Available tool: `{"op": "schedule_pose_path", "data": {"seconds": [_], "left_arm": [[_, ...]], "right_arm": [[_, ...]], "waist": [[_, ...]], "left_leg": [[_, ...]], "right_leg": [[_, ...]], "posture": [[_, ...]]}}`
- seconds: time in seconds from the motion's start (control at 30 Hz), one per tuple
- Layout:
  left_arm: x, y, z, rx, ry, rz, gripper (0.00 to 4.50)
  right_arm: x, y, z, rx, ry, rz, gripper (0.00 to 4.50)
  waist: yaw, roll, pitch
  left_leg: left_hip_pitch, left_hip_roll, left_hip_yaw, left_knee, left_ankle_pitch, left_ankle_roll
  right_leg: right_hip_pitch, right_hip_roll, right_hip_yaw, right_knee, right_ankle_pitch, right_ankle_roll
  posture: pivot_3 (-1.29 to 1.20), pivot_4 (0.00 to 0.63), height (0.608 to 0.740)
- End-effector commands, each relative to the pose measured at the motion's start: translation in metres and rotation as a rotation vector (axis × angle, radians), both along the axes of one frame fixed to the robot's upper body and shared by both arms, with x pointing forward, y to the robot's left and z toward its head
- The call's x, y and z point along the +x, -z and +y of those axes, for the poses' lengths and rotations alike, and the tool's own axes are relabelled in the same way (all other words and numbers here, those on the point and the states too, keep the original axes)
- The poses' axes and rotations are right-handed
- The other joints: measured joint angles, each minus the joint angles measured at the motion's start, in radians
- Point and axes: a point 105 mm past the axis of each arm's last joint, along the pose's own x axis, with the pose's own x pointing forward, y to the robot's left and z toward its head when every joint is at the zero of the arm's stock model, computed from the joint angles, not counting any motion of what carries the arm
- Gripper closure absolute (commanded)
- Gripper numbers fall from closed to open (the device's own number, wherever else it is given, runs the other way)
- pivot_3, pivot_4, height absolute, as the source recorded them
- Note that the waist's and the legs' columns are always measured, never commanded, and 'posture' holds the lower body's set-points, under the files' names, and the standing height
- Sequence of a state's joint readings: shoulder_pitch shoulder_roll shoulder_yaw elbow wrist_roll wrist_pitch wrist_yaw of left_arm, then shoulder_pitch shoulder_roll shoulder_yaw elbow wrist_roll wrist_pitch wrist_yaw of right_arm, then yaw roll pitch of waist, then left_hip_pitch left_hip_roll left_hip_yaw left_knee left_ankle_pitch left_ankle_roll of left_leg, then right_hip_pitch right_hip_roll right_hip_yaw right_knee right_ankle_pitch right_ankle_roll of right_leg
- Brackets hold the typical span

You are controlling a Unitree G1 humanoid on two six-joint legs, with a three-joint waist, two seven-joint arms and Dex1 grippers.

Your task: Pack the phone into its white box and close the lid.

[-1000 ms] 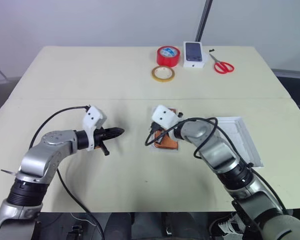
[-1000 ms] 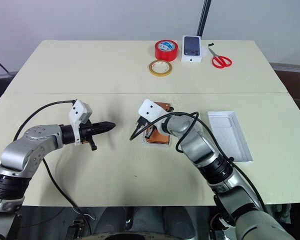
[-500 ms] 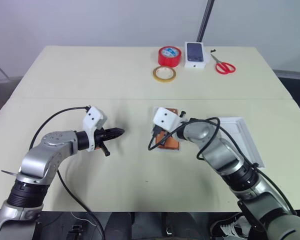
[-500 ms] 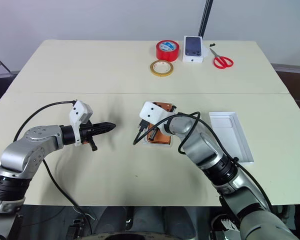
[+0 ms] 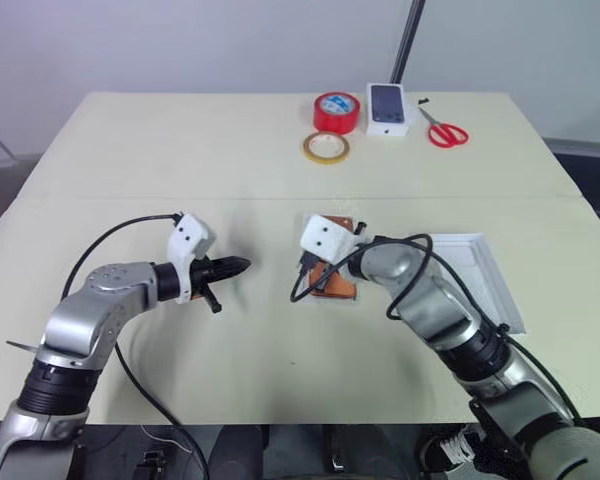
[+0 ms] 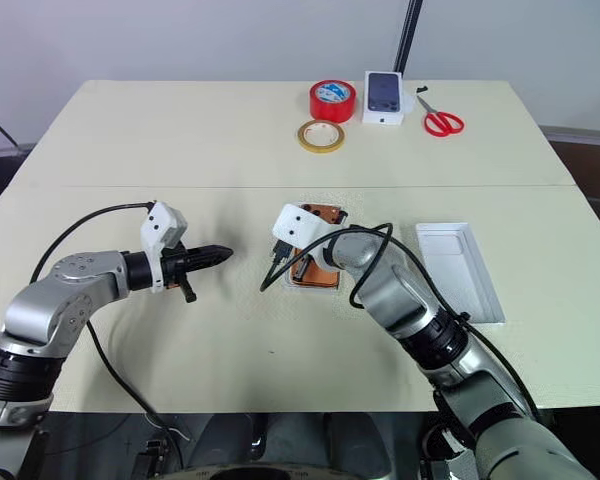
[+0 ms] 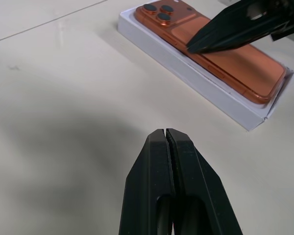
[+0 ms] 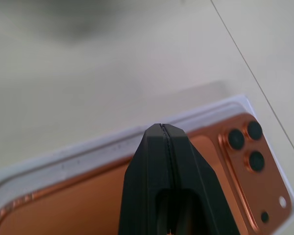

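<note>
The right gripper (image 7: 196,46) has its jaws clenched on nothing, the tip pressed down on the orange back of the phone (image 7: 220,54), about midway along it and close to the left-hand long edge. The phone lies camera-side up inside the white box (image 7: 196,78), its lens cluster at the far end, its long axis running near to far on the bench (image 5: 180,150), tilted a little. It looks almost seated; I judge the tip is pushing it flat into the tray.

The left gripper (image 5: 238,266) hangs just above the bench, well to the left of the box, jaws likewise clenched and empty, pointing right toward the box's long side.

What the next move turns on is the lid (image 6: 460,270): it lies open side up at the right of the bench, beyond the right arm's elbow, its long axis roughly parallel to the box. The right arm is plainly the nearer one, but would have to draw back from the phone and swing right to reach it.
</note>
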State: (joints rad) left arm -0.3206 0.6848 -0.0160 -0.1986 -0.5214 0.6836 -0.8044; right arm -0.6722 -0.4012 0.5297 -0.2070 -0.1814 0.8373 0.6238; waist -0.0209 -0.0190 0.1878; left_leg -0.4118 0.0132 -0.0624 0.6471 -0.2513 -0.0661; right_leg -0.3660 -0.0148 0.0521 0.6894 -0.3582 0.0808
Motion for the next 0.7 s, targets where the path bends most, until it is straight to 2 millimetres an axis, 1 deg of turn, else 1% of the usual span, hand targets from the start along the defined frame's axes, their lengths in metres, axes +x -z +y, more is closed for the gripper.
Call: {"op": "schedule_pose_path", "data": {"seconds": [0.03, 0.17, 0.37, 0.57, 0.7], "left_arm": [[0.001, -0.010, -0.001, -0.001, 0.007, -0.042, 4.43], [0.000, -0.010, 0.001, -0.001, 0.000, -0.043, 4.43], [-0.005, -0.012, 0.000, -0.013, 0.021, -0.043, 4.43], [-0.010, -0.012, -0.004, -0.016, 0.070, -0.035, 4.43], [-0.013, -0.013, -0.007, -0.021, 0.101, -0.031, 4.43]], "right_arm": [[0.003, -0.002, 0.005, -0.025, -0.018, -0.029, 4.50], [0.002, -0.001, -0.001, -0.087, -0.017, -0.038, 4.50], [-0.006, 0.002, -0.018, -0.222, -0.050, -0.055, 4.50], [-0.011, 0.000, -0.019, -0.224, -0.058, -0.051, 4.50], [-0.011, -0.004, -0.015, -0.205, -0.061, -0.061, 4.50]], "waist": [[0.000, 0.000, 0.000], [0.003, 0.000, 0.000], [0.007, 0.000, 0.000], [0.003, 0.000, 0.000], [0.002, 0.000, 0.000]], "left_leg": [[0.000, 0.000, 0.000, 0.000, 0.000, 0.000], [0.000, 0.000, 0.000, 0.000, 0.000, 0.000], [0.000, -0.001, 0.000, 0.001, 0.000, 0.000], [0.000, 0.000, 0.000, 0.001, 0.000, 0.000], [0.000, 0.000, 0.000, 0.001, 0.000, 0.000]], "right_leg": [[0.000, 0.000, 0.000, 0.000, 0.000, 0.000], [0.000, 0.000, 0.000, 0.000, 0.000, 0.000], [0.001, -0.001, 0.000, 0.000, 0.000, 0.000], [0.001, -0.001, 0.000, 0.000, 0.000, 0.000], [0.001, -0.001, 0.000, 0.000, 0.000, 0.000]], "posture": [[0.00, 0.150, 0.740], [0.00, 0.150, 0.740], [0.00, 0.150, 0.740], [0.00, 0.150, 0.740], [0.00, 0.150, 0.740]]}}
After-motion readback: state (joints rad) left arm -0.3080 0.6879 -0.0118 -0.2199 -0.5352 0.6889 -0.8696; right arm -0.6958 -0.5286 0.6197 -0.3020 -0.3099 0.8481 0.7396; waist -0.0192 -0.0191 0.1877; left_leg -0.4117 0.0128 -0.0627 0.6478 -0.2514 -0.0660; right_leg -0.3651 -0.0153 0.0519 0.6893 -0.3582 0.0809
